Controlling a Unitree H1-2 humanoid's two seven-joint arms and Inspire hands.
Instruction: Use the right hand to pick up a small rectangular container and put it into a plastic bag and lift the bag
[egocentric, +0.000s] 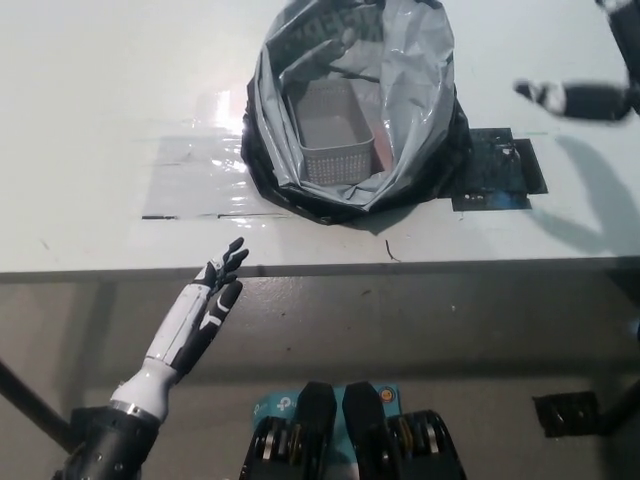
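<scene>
1. Up at the far right of the bag, the right hand hangs above the desk, well apart from the bag; it is blurred, it holds nothing that can be seen, and whether its fingers are spread or curled cannot be told.
2. Below the desk's front edge, to the lower left of the bag, the left hand rests with its fingers spread and straight, released and touching nothing.
3. Inside the bag sits the container, a small pale grey rectangular basket with a slotted wall, upright and open at the top, lying against the bag's left inner side.
4. The bag itself is grey plastic with a black outer layer showing at its base; its mouth stands wide open and it rests on the desk.
5. Just right of the bag, a black patch lies flat on the desk, touching the bag's base.
</scene>
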